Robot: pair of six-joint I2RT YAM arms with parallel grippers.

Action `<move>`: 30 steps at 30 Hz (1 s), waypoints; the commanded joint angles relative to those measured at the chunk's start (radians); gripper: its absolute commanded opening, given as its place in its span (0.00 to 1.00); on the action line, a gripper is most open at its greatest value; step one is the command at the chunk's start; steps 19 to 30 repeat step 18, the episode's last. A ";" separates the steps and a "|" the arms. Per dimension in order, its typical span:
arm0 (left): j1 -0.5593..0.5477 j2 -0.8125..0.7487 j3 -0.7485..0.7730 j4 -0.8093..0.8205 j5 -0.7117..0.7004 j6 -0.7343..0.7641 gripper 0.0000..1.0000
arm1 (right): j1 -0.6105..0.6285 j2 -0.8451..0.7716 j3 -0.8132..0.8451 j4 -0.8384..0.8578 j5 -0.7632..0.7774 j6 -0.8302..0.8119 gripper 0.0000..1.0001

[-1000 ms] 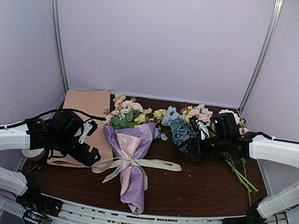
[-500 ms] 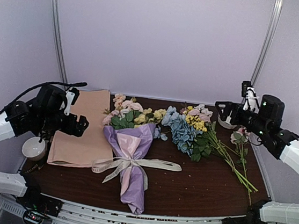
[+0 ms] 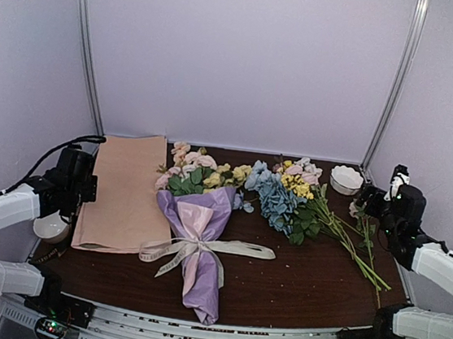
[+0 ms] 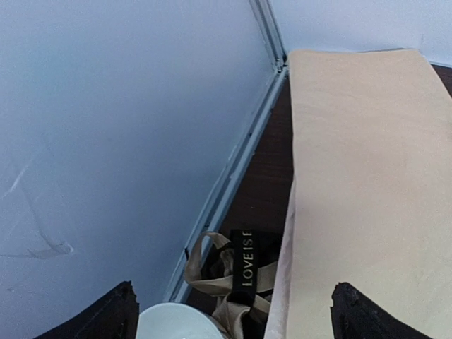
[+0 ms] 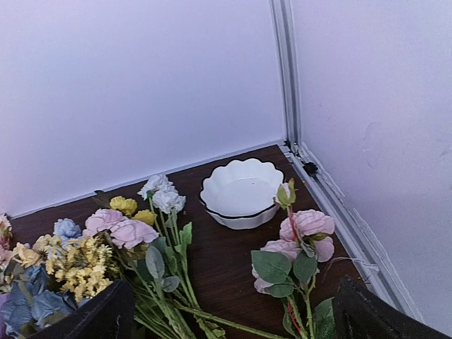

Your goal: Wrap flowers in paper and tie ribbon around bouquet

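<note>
The bouquet point(image 3: 203, 232) lies in the middle of the table, a cone of lilac and pink paper point(image 3: 205, 286). Pink and yellow flowers point(image 3: 197, 174) with green leaves fill its wide far end. A cream ribbon point(image 3: 201, 248) is tied in a bow around its waist, tails trailing right. My left gripper point(image 3: 79, 171) hangs open at the table's left edge, well away from the bouquet. In the left wrist view this gripper point(image 4: 233, 314) holds nothing. My right gripper point(image 3: 379, 199) is open at the right edge. In its own view the right gripper point(image 5: 233, 314) is empty.
Tan-peach paper sheets point(image 3: 126, 191) point(image 4: 367, 176) lie left of the bouquet. A blue-hydrangea bunch point(image 3: 285, 197) and loose pink roses point(image 5: 300, 236) lie to the right. A scalloped white bowl point(image 5: 241, 192) sits at the back right. Spare ribbons point(image 4: 246, 258) and a pale bowl point(image 4: 176, 321) sit by the left wall.
Both arms have drawn back from the middle of the table to its sides. The right gripper has left the hydrangea bunch and the left one the tan paper. The bouquet has not moved.
</note>
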 commanded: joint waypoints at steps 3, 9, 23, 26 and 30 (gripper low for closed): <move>0.006 0.026 -0.163 0.384 -0.270 0.069 0.98 | -0.006 0.037 -0.091 0.210 0.131 -0.008 1.00; 0.012 0.072 -0.232 0.549 -0.236 0.126 0.98 | -0.006 0.086 -0.050 0.182 0.200 -0.030 1.00; 0.061 0.091 -0.307 0.865 -0.108 0.305 0.98 | -0.006 0.150 -0.104 0.319 0.260 -0.061 1.00; 0.061 0.091 -0.307 0.865 -0.108 0.305 0.98 | -0.006 0.150 -0.104 0.319 0.260 -0.061 1.00; 0.061 0.091 -0.307 0.865 -0.108 0.305 0.98 | -0.006 0.150 -0.104 0.319 0.260 -0.061 1.00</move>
